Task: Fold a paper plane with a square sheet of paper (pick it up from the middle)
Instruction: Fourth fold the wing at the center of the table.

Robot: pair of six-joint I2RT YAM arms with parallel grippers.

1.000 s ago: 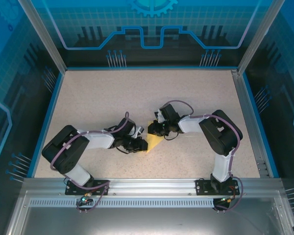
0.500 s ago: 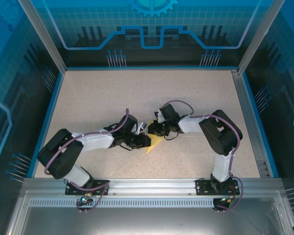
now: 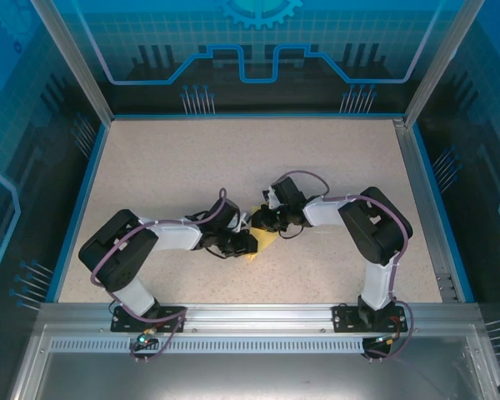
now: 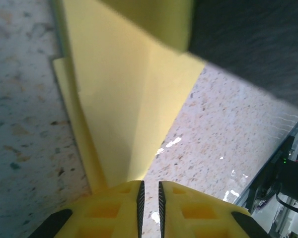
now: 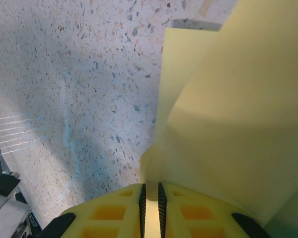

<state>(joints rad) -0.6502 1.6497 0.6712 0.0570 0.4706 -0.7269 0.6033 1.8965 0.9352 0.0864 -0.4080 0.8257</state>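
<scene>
From above, the left gripper (image 3: 248, 243) and right gripper (image 3: 260, 222) are sitting close together mid-table (image 3: 333, 167), with the folded yellow paper (image 3: 264, 244) lying between them. Left wrist: the jaws are standing a slit apart at the paper's (image 4: 129, 99) lower corner; I cannot tell if they are gripping it. Right wrist: the fingers (image 5: 109, 210) are pinching the paper's (image 5: 238, 124) edge, and the sheet is curving up off the table.

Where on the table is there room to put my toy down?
The far half of the table is bare, from the back wall down to the left arm and right arm. The near right corner beside the right arm is free too. It is crowded in the middle, where the left gripper and right gripper meet at the paper.
</scene>
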